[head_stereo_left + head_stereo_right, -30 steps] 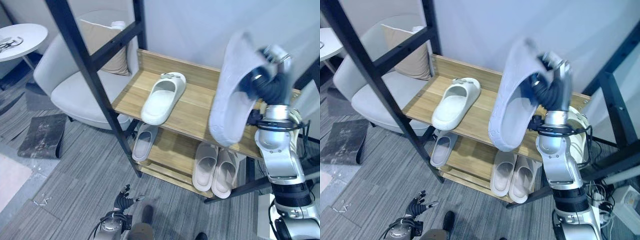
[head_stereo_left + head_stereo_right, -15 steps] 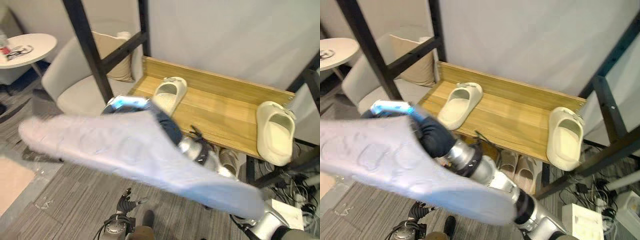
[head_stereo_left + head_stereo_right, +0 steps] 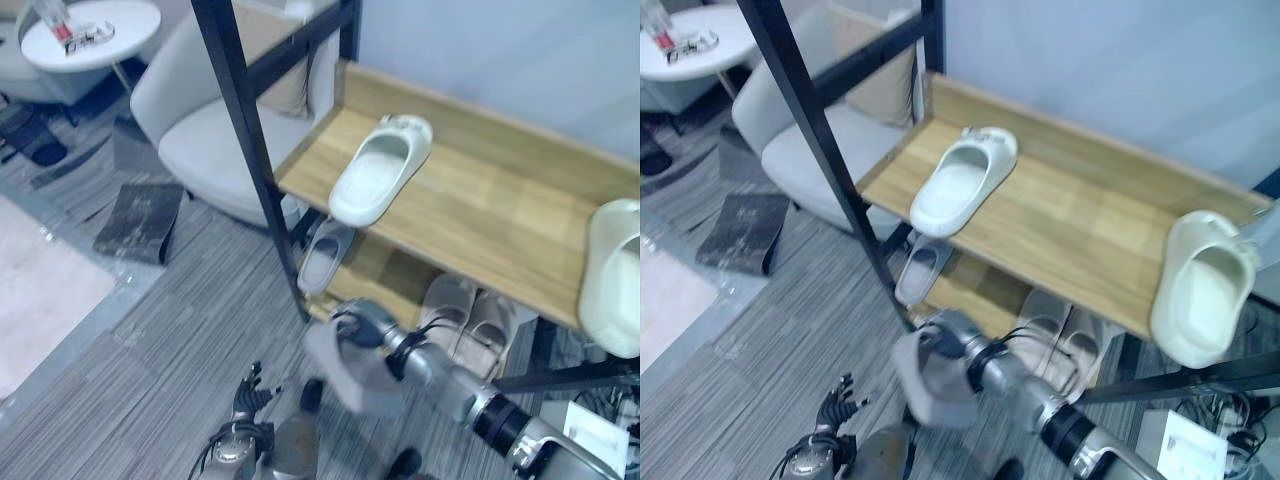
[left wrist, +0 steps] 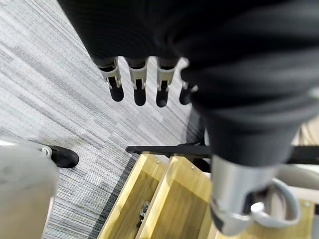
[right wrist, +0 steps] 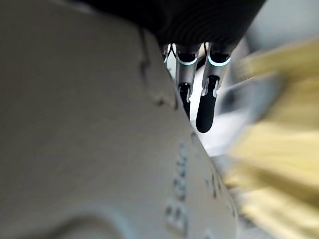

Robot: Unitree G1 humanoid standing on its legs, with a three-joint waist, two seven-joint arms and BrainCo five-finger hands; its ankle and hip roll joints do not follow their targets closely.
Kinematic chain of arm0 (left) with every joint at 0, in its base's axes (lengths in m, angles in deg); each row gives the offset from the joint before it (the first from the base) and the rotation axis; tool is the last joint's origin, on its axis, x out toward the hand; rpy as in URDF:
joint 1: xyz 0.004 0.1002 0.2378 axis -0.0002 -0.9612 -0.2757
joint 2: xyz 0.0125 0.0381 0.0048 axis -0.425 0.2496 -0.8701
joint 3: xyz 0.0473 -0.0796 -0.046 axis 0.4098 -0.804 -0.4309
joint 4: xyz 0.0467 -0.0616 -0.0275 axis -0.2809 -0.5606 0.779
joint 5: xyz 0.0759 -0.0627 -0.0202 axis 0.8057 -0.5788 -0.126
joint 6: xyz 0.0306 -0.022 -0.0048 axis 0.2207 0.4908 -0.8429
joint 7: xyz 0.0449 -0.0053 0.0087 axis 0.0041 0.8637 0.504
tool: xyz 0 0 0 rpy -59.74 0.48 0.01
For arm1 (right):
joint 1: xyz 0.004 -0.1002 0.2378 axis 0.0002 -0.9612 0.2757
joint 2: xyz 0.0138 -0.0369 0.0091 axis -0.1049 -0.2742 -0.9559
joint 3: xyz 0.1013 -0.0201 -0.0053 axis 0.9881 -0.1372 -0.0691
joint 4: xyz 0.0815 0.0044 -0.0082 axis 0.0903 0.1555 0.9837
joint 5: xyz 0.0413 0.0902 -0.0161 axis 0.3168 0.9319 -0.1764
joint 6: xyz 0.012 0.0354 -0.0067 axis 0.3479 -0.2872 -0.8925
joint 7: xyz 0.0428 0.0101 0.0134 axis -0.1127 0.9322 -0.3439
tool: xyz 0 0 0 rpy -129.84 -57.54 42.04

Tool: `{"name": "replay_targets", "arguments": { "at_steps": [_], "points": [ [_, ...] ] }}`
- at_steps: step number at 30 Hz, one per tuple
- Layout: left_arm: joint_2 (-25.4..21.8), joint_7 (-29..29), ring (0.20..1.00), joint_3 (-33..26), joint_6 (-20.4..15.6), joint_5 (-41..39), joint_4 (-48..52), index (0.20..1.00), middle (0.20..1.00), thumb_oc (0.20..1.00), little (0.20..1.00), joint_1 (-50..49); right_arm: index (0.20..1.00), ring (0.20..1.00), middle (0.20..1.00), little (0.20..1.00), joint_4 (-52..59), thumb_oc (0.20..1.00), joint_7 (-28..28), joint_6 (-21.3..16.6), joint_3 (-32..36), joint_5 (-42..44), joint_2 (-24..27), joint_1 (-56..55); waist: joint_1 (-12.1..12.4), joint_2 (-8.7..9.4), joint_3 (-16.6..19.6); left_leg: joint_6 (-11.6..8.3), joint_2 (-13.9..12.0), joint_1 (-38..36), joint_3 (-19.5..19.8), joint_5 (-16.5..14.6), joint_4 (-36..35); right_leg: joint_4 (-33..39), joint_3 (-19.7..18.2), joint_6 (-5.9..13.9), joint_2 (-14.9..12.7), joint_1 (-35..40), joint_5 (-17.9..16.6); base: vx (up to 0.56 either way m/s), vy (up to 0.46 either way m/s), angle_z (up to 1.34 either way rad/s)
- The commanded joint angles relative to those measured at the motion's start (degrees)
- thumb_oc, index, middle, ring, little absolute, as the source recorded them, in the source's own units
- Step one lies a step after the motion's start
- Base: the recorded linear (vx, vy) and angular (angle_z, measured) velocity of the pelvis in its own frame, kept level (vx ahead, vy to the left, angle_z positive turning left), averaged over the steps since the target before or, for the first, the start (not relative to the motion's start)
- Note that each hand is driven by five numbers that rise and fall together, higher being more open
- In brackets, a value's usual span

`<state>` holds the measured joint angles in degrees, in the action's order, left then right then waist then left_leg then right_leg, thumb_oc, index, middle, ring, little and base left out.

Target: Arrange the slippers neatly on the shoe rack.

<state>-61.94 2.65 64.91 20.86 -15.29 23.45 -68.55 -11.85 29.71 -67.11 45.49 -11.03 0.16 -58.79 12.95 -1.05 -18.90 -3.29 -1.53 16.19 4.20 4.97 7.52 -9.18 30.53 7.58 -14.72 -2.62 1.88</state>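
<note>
Right eye view looks down on a two-tier wooden shoe rack (image 3: 1070, 235) with a raised back lip. On its top shelf a white slipper (image 3: 962, 180) lies near the left end, sole down, its long axis slanted, the toe toward the rack's back lip and the heel toward the front edge. A second white slipper (image 3: 1202, 288) sits at the right end of the same shelf, well apart from the first, its long axis running roughly front to back and its heel overhanging the front edge. On the lower shelf a grey slipper (image 3: 919, 270) lies under the left end, and a pale pair (image 3: 1060, 335) lies side by side under the middle, partly hidden by the top shelf.

In front of the rack, low over the grey carpet (image 3: 760, 340), the right hand (image 3: 945, 335) carries a grey slipper (image 3: 930, 385); how its long axis lies is hard to read because it is blurred. In the right wrist view the slipper's patterned sole (image 5: 99, 149) lies against the hand with fingers (image 5: 205, 107) reaching straight past its edge; whether the thumb clamps it I cannot tell.

The left hand (image 3: 245, 400) hangs low over the carpet, further from the rack than the right hand, fingers (image 4: 138, 92) loosely spread and empty.

Left of the rack stand a light armchair (image 3: 800, 150) and a round side table (image 3: 685, 50).
</note>
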Motion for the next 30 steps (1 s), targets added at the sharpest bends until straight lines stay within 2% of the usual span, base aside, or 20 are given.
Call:
{"name": "replay_targets", "arguments": {
  "at_steps": [1, 3, 4, 6, 7, 11, 18, 21, 24, 25, 26, 30],
  "points": [
    [-2.02, 0.22, 1.0, 2.08, -4.46, -2.42, 4.27, 1.0, 1.0, 1.0, 1.0, 3.26, 0.2, 0.2, 0.2, 0.2, 2.6, 0.2, -10.75, 1.4, 1.96, -5.72, -2.76, 9.2, 1.97, 0.13, -2.65, 1.07, 1.17, 0.17, -0.14, -8.63, 8.6, -9.24, -3.69, 0.49, -2.97, -5.21, 2.04, -0.11, 0.093, -0.05],
    [-3.22, 0.02, 1.0, 4.5, -4.79, -2.13, 7.22, 1.0, 1.0, 1.0, 1.0, 4.97, 0.2, 0.2, 0.2, 0.2, -1.58, 0.2, -14.96, 3.97, 3.41, -6.89, -0.34, 15.58, 2.1, -0.83, -3.73, 1.33, 1.25, 4.37, -0.15, -9.87, 13.12, -14.36, -4.77, 0.2, -3.98, -9.55, 3.67, -0.11, 0.095, 0.03],
    [-3.21, 0.02, 1.0, 4.5, -4.77, -2.13, 7.22, 1.0, 1.0, 1.0, 1.0, 5.04, 0.2, 0.2, 0.2, 0.2, -1.69, 0.2, -15.04, 3.94, 3.39, -6.87, -0.34, 15.69, 2.13, -0.79, -3.68, 1.34, 1.28, 4.61, -0.17, -9.96, 13.32, -14.6, -4.85, 0.2, -4.06, -9.82, 3.78, -0.11, 0.047, 0.07],
    [-4.41, -0.03, 1.0, 6.17, -5.21, -1.88, 9.53, 1.0, 1.0, 1.0, 1.0, 6.6, 0.2, 0.2, 0.2, 0.2, -6.74, 0.2, -19.19, 5.72, 4.58, -6.26, 2.74, 21.93, 2.5, -1.51, -4.67, 1.61, 1.86, 9.88, 0.38, -10.78, 17.79, -19.61, -5.17, -0.18, -5.19, -14.63, 5.48, -0.08, 0.031, 0.11],
    [-4.93, 0.07, 1.0, 7.0, -5.57, -1.88, 10.23, 1.0, 1.0, 1.0, 1.0, 7.08, 0.2, 0.2, 0.2, 0.2, -9.62, 0.2, -20.46, 6.63, 4.51, -6.05, 4.43, 24.58, 2.74, -1.71, -5.07, 1.44, 2.0, 11.35, 1.05, -12.65, 19.77, -22.29, -5.9, 0.26, -5.5, -16.25, 7.53, 0.0, 0.006, 0.13],
    [-6.3, -0.24, 1.0, 9.15, -5.95, -1.87, 12.94, 1.0, 1.0, 1.0, 1.0, 8.59, 0.2, 0.2, 0.2, 0.2, -18.32, 0.2, -23.4, 8.28, 2.93, -4.81, 8.44, 31.18, 3.47, -2.54, -6.14, 1.87, 3.16, 17.97, 1.93, -13.84, 24.96, -28.36, -6.12, -0.26, -7.32, -22.36, 9.88, -0.04, 0.019, 0.25],
    [-8.43, 0.2, 1.0, 10.22, -6.24, -2.01, 15.79, 1.0, 1.0, 1.0, 1.0, 7.86, 0.2, 0.2, 0.2, 0.2, -35.41, 0.2, -28.64, 8.18, 2.14, 2.4, 11.61, 38.09, 5.01, -3.86, -6.49, 2.06, 5.01, 26.02, 3.86, -13.96, 29.02, -33.76, -5.43, -1.0, -9.54, -29.23, 12.03, -0.01, -0.002, 0.22],
    [-8.53, 0.4, 1.0, 10.2, -6.34, -2.23, 15.41, 1.0, 1.0, 1.0, 1.0, 7.93, 0.2, 0.2, 0.2, 0.2, -38.21, 0.2, -30.01, 8.14, 1.68, 3.56, 11.71, 39.08, 5.26, -4.2, -6.31, 2.04, 5.47, 26.58, 4.17, -13.85, 28.66, -34.05, -5.15, -0.99, -10.0, -29.93, 12.38, 0.01, -0.005, 0.14],
    [-7.72, -1.01, 1.0, 9.82, -6.59, -7.0, 15.35, 1.0, 1.0, 1.0, 1.0, 7.58, 0.2, 0.2, 0.2, 0.2, -40.85, 0.2, -31.57, 8.6, 1.79, 4.95, 12.13, 40.12, 5.57, -4.89, -6.11, 2.15, 5.95, 27.25, 4.81, -13.5, 28.24, -34.44, -4.62, -0.97, -10.65, -30.68, 12.64, 0.02, 0.0, 0.1],
    [-7.45, -1.44, 1.0, 9.53, -6.65, -8.6, 15.67, 1.0, 1.0, 1.0, 1.0, 7.55, 0.576, 0.576, 0.576, 0.576, -41.31, 0.576, -31.21, 9.06, 1.74, 5.1, 12.11, 40.42, 5.66, -5.08, -6.07, 2.16, 6.02, 27.36, 4.9, -13.36, 28.07, -34.41, -4.66, -1.02, -10.76, -30.85, 12.61, 0.0, 0.0, 0.0],
    [-7.0, -1.9, 1.0, 9.3, -6.67, -10.78, 16.0, 1.0, 1.0, 1.0, 1.0, 7.39, 1.0, 1.0, 1.0, 1.0, -41.97, 1.0, -31.36, 9.48, 2.16, 5.51, 12.07, 40.57, 5.77, -5.3, -6.06, 2.23, 6.17, 27.4, 4.98, -13.29, 28.0, -34.45, -4.52, -1.0, -10.89, -30.93, 12.55, 0.03, 0.002, 0.04],
    [-6.56, -2.21, 1.0, 8.66, -6.63, -12.83, 16.66, 1.0, 1.0, 1.0, 1.0, 7.61, 1.0, 1.0, 1.0, 1.0, -41.74, 1.0, -31.43, 10.31, 2.65, 5.35, 11.4, 40.63, 5.77, -5.62, -6.01, 2.27, 6.29, 26.52, 5.16, -12.9, 26.83, -33.74, -4.15, -0.85, -10.89, -30.1, 12.42, 0.03, -0.009, 0.05]
  ]
}}
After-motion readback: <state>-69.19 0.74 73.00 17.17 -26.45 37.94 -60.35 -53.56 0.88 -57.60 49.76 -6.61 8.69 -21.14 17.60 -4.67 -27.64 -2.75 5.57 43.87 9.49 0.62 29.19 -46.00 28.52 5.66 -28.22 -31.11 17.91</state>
